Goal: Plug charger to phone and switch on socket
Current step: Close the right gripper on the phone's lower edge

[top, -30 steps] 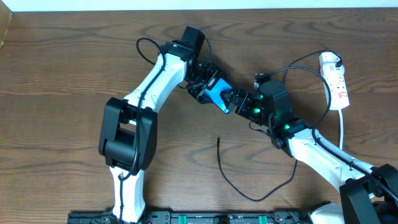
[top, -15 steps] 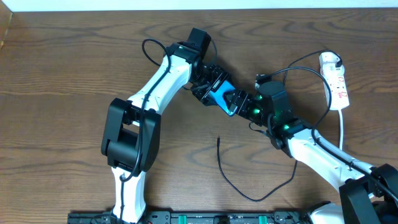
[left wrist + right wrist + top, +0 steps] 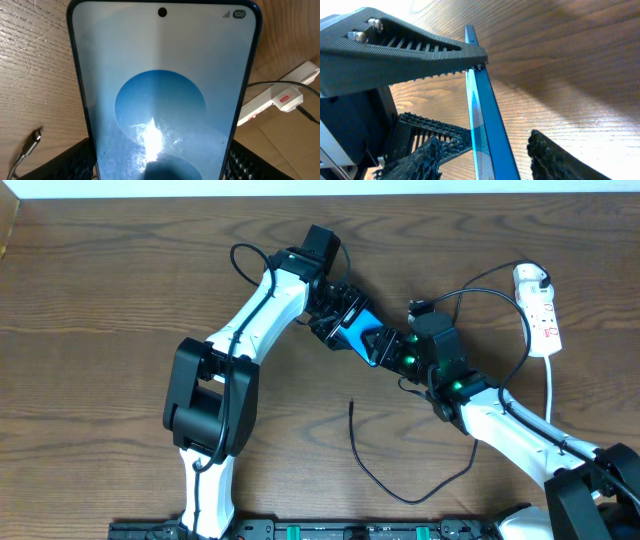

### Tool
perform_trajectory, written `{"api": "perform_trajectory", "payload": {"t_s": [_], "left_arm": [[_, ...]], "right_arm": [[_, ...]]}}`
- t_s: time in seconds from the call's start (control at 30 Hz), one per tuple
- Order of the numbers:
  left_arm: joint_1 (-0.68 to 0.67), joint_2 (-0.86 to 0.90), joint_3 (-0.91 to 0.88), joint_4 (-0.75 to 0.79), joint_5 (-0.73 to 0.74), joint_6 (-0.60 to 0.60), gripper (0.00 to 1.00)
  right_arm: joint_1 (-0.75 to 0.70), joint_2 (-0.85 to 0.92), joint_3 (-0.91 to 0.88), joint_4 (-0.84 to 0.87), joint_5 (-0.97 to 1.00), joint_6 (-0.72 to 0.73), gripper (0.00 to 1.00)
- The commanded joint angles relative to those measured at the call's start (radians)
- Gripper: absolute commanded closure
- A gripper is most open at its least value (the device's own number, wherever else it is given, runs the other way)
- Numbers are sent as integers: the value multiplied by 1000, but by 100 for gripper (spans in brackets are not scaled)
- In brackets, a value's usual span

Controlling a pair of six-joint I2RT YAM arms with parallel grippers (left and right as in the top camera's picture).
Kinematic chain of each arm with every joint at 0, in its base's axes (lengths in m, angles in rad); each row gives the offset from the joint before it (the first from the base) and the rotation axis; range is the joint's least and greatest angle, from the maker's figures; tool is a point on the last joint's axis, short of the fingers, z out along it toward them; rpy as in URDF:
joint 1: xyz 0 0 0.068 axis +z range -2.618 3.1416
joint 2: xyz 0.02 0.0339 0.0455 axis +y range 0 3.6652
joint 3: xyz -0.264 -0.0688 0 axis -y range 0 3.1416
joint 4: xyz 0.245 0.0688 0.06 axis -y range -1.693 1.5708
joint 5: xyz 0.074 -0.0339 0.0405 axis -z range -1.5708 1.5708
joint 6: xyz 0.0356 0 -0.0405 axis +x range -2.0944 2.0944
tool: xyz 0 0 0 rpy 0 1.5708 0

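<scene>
One phone (image 3: 357, 340) held by L hand (image 3: 342, 323), R hand (image 3: 388, 350) astride.

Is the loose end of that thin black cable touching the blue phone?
Apart. The overhead view shows the cable tip lying on the table, clear wood between it and the phone.

Lit phone (image 3: 162, 100) fills frame, charger tip (image 3: 35, 136) lower left, socket (image 3: 262, 106) at right
</scene>
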Motion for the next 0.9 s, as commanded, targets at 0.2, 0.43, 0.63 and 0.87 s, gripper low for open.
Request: {"api": "perform_trajectory", "payload": {"t_s": [0.2,0.43,0.63,0.87], "left_arm": [[-2,-48,4,0,24,-6,93],[-2,-48,4,0,28,-5,93],[-2,-48,4,0,39,-5,93],[-2,-48,4,0,39,-5,93]], "right_arm": [[22,10,12,-1,21,-11,65],[22,10,12,-5,23,-10,80],[22,10,12,-5,23,-10,84],[22,10,12,-5,23,-10,89]]}}
